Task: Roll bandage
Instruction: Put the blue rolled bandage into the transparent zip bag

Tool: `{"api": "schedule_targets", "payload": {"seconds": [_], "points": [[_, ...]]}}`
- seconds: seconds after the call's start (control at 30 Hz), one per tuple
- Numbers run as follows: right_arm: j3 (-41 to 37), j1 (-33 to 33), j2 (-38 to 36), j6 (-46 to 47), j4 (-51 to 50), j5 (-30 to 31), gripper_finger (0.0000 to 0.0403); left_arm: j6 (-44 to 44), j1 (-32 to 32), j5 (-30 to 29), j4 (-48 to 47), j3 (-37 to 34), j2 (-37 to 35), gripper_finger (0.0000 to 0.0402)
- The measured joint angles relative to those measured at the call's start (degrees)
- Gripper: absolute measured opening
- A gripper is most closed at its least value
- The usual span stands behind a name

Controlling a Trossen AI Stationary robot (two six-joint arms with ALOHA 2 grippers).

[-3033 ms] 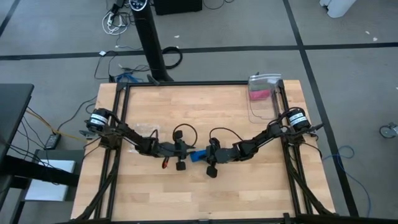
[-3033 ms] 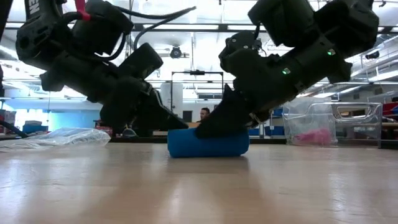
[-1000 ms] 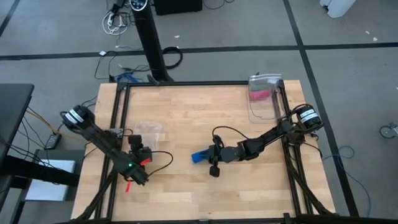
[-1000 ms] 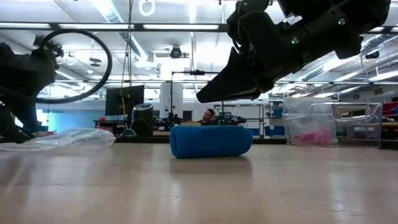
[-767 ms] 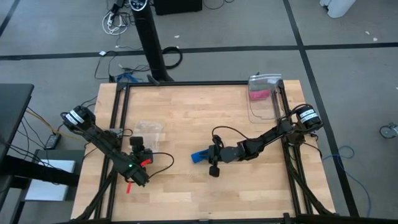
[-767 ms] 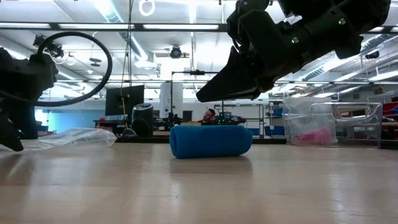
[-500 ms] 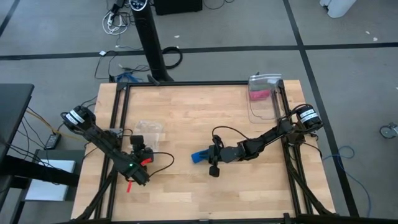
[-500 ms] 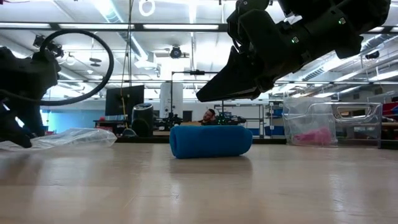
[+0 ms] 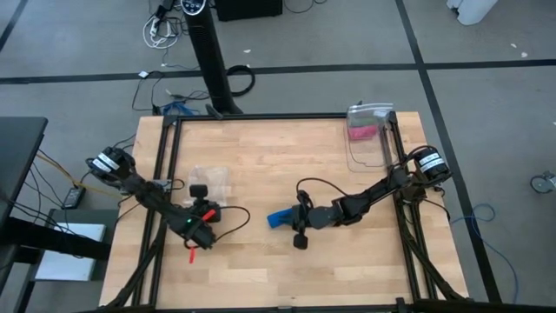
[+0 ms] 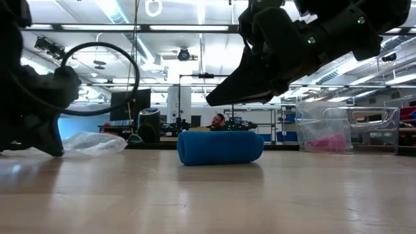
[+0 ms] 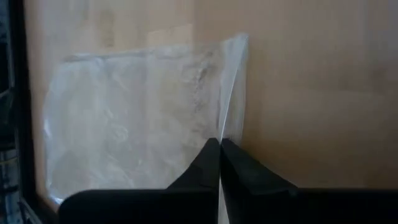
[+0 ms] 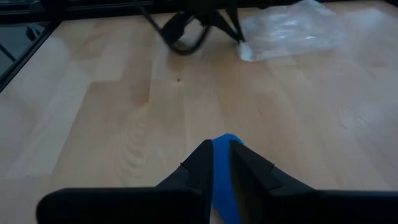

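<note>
Pale wooden boards made the table (image 9: 261, 156) under us, and our right gripper (image 10: 224, 99) hung just above the bandage (image 10: 220, 147), its fingers nearly together with the blue cloth showing in the gap. Our left gripper (image 11: 219, 155), pressed together, pinched the edge of a thin crinkled clear bag (image 11: 137, 112) well apart. We judged the soft bandage already a smooth round roll, with little left.

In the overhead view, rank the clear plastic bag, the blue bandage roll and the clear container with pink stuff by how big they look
1. Clear container at the table's right rear corner: largest.
2. Clear plastic bag near the left end effector: smaller.
3. Bandage roll by the right end effector: smallest, partly hidden.
</note>
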Motion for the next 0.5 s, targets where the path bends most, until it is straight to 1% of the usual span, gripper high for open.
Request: {"api": "schedule_targets", "payload": {"seconds": [0.1, 0.27, 0.43, 0.5], "points": [[0.00, 0.23, -0.09, -1.20, -0.03, -0.05, 0.0046, 0.20, 1.10, -1.28, -0.82, 1.78, -0.57, 0.0006], [0.00, 0.38, -1.61, -3.29, 0.12, -0.02, 0.0043, 5.28, 3.50, -2.50, -0.67, 7.72, -2.68, 0.0003], [0.01, 0.98, -4.00, -5.93, 1.74, 0.75, 0.0052, 10.31, 7.50, -8.06, 0.79, 15.27, -4.74, 0.0002], [0.48, 1.08, -4.93, -5.92, 1.85, 3.12, 0.0060, 12.09, 9.73, -10.36, 5.07, 17.85, -5.29, 0.0002]]}}
